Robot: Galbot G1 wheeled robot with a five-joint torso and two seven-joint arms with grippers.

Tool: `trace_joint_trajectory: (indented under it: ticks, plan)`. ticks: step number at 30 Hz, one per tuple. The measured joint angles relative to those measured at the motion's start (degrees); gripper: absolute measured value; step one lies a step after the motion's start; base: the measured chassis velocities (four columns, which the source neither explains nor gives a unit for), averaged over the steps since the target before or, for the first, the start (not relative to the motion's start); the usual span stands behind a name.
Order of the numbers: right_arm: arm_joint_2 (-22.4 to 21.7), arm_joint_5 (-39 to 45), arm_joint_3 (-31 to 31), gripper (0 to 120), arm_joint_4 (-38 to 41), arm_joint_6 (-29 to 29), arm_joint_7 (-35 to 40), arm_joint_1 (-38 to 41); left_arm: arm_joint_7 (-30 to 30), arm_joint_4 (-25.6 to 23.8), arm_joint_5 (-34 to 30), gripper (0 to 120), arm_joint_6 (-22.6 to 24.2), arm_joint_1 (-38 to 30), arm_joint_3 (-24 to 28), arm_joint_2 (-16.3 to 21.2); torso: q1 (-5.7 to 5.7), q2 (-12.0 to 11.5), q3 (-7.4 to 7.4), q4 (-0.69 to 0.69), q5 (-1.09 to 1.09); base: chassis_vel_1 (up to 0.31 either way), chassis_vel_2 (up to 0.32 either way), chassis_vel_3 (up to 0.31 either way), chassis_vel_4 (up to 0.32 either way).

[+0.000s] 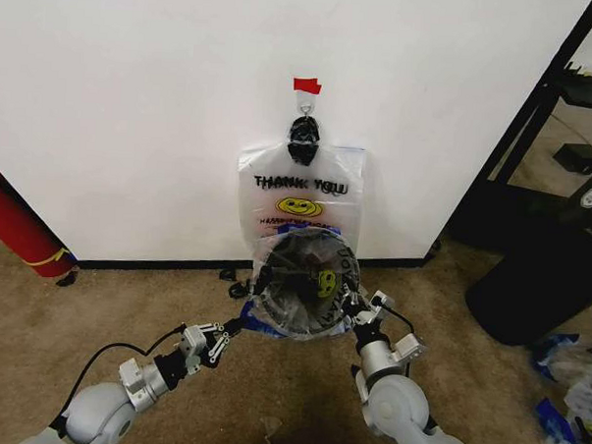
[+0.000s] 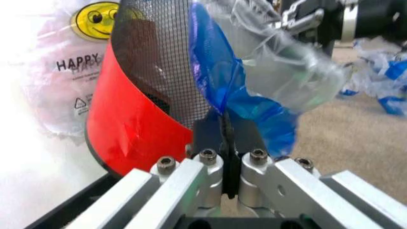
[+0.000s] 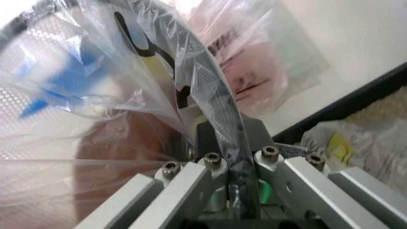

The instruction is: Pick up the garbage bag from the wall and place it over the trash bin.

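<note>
The garbage bag (image 1: 318, 272), thin clear film with blue patches, is stretched over the mouth of the trash bin (image 1: 295, 293), which stands on the carpet at the foot of the wall (image 1: 134, 107). My left gripper (image 1: 236, 330) is shut on the bag's blue edge at the bin's near-left side. In the left wrist view the left gripper (image 2: 226, 121) pinches that blue film of the garbage bag (image 2: 254, 81) beside the trash bin's (image 2: 156, 62) black mesh and red base. My right gripper (image 1: 362, 306) is at the bin's right side; in the right wrist view the right gripper (image 3: 222, 131) is shut on the garbage bag (image 3: 95, 71).
A second smiley bag (image 1: 302, 188) with black knotted handles hangs from a hook (image 1: 304, 102) under red tape (image 1: 307, 85). A red cylinder (image 1: 16, 225) leans at the left. A black object (image 1: 539, 282) and loose bags (image 1: 569, 381) lie on the right.
</note>
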Motion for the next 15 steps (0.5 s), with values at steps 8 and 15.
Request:
trace_joint_trajectory:
  ticks: [8,15]
  plan:
    - [-1.86,0.00,-1.07,0,3.28,-5.43,2.49,-1.60,-0.75,2.92,3.58,0,-1.02,-1.19,-0.29,-1.46,0.00,0.00,0.00,-0.01,0.00,0.000,0.000,0.000,0.000]
    - [-2.29,-0.14,-1.17,0,4.13,-6.96,2.76,-1.95,-1.60,4.18,4.23,0,-1.36,-1.52,-0.38,-1.73,0.00,0.00,0.00,0.00,0.00,0.000,0.000,0.000,0.000]
